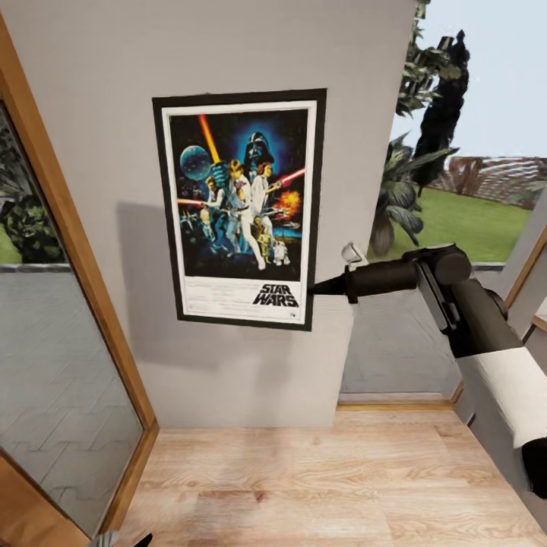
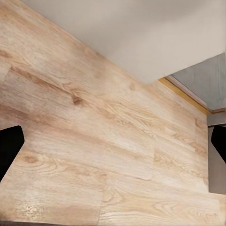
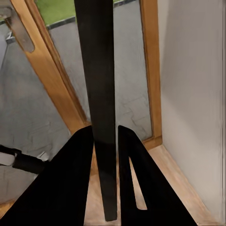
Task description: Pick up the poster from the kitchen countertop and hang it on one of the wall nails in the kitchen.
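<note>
Gripping black-framed poster, right gripper

The right arm is built of smooth rounded segments: a white forearm sleeve with a black cuff, a dark grey link, and a black cylindrical wrist ending in a rounded joint. A small pale bracket sits atop the wrist. The right gripper has two flat, black, tapering fingers, one with a narrow slot.
</note>
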Motion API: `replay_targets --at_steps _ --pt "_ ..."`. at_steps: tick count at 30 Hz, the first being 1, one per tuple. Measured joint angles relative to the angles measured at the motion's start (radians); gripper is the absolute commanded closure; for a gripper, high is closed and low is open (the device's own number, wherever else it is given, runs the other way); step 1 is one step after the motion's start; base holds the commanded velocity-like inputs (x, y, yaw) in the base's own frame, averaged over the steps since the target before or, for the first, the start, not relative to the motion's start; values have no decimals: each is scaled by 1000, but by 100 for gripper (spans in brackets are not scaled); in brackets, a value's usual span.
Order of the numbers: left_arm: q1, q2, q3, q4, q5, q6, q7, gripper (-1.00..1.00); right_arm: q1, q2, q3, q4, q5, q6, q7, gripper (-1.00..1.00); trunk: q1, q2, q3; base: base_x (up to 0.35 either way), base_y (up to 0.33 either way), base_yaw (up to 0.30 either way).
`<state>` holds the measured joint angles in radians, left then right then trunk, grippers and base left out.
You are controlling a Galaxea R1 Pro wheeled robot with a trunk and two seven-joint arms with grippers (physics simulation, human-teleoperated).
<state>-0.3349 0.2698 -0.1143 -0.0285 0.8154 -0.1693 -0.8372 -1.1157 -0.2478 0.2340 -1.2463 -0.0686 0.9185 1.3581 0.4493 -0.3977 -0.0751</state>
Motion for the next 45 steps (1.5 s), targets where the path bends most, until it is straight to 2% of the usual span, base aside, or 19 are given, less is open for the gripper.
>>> replay_targets --at_steps 8,19,24,45 --pt "0 1 1 0 0 -1 -1 -100 -40 20 30 13 0 32 -27 100 0 0 0 0 0 0" --pt "0 1 1 0 0 -1 -3 -100 -47 32 31 9 0 33 -27 100 0 0 0 0 0 0" --pt "0 2 1 -1 0 -1 -5 -100 -74 43 32 6 -1 33 -26 100 0 0 0 0 0 0" --pt "0 2 1 -2 0 -2 -6 -100 -81 43 29 -2 -2 28 -24 100 0 0 0 0 0 0"
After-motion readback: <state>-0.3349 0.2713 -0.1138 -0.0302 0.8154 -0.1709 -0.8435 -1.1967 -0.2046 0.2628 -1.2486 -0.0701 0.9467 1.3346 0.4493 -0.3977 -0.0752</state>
